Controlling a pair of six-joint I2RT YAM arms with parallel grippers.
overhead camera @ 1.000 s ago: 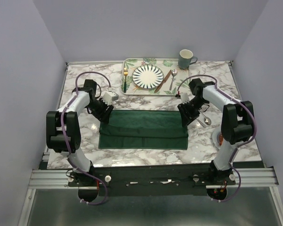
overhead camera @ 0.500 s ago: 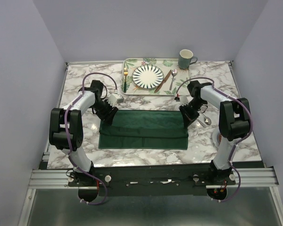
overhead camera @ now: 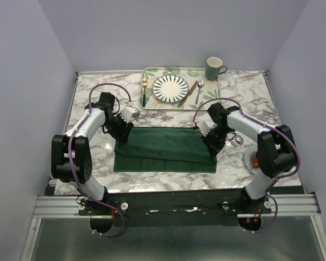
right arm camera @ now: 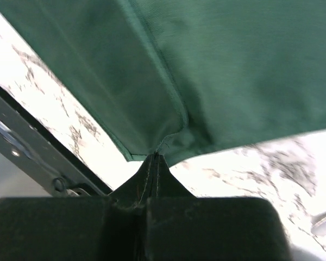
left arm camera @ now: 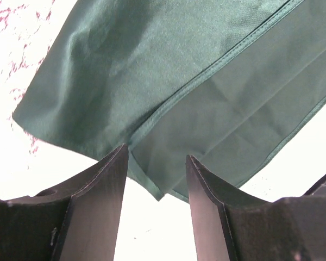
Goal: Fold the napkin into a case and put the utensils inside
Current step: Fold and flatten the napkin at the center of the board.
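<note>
The dark green cloth napkin [overhead camera: 165,149] is laid folded on the marbled table [overhead camera: 239,98], its right edge pinched by the right gripper [overhead camera: 210,140]; the left gripper [overhead camera: 123,132] is held half-open over its left corner.

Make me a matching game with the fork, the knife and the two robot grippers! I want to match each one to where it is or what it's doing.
Things:
1. gold fork
2. copper-brown knife
3. left gripper
4. right gripper

Places and states:
A. shut on the napkin
B. on the tray, left of the striped plate
C. open, at the napkin's left end
D. on the tray, right of the striped plate

Pairs: 1-B, 2-D, 3-C, 4-A
</note>
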